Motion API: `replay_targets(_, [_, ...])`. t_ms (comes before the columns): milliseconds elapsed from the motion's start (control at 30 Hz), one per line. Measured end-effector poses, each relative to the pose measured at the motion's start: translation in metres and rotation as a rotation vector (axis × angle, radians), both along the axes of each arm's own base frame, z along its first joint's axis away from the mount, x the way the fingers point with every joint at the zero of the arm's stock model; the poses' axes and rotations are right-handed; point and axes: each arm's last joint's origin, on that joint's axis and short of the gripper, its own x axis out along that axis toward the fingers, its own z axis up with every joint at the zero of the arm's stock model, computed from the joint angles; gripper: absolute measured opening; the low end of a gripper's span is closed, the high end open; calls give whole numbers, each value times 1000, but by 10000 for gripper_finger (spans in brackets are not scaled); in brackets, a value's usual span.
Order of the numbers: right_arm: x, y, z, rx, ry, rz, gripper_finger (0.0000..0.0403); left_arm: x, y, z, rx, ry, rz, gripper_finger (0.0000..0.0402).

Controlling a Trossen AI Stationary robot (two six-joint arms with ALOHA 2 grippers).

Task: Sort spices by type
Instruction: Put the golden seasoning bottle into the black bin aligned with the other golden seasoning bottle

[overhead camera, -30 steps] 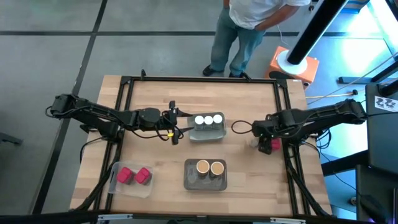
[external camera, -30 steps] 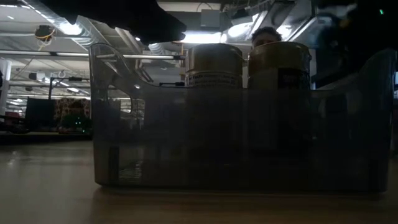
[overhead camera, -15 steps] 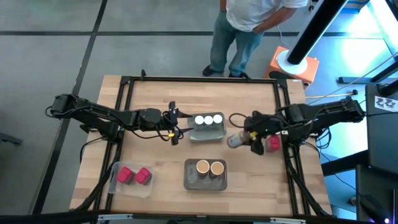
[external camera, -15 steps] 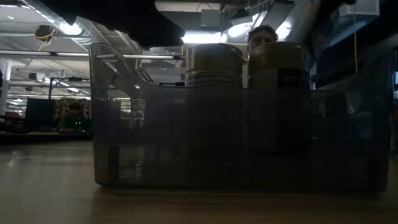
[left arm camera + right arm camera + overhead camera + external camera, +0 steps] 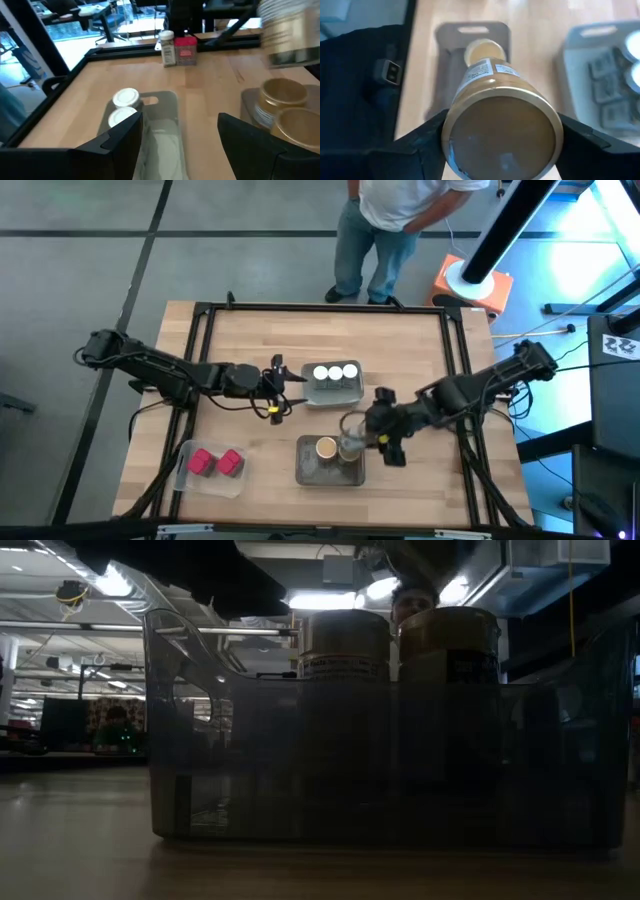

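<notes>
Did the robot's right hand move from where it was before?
Yes. The right gripper, shut on a brown cylinder, went from the table's right edge leftward to above the grey tray at the front middle.

Table (image 5: 250, 335) was a light wood butcher-block top with a black metal frame (image 5: 205, 360) around it, and three shallow trays sat on it: a grey one (image 5: 335, 395) near the middle, another grey one (image 5: 305, 465) toward the front, and a clear one (image 5: 185, 478) at the front left. A person in jeans (image 5: 375, 245) stood on the grey floor (image 5: 80, 240) right behind the table, next to an orange-and-white base (image 5: 470, 280).
</notes>
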Motion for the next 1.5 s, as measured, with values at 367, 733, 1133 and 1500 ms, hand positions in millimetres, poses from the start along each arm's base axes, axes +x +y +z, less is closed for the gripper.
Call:
replay_targets(367, [33, 62, -12, 69, 54, -6, 278, -4, -15, -5, 9, 53, -60, 240])
replay_targets(733, [47, 88, -49, 97, 170, -123, 278, -6, -18, -8, 16, 88, -73, 240])
replay_targets(1133, [52, 89, -87, -7, 335, -227, 278, -7, -20, -10, 22, 110, -81, 240])
replay_targets(1500, [56, 92, -108, -55, 398, -235, 278, -8, -23, -9, 24, 102, -94, 240])
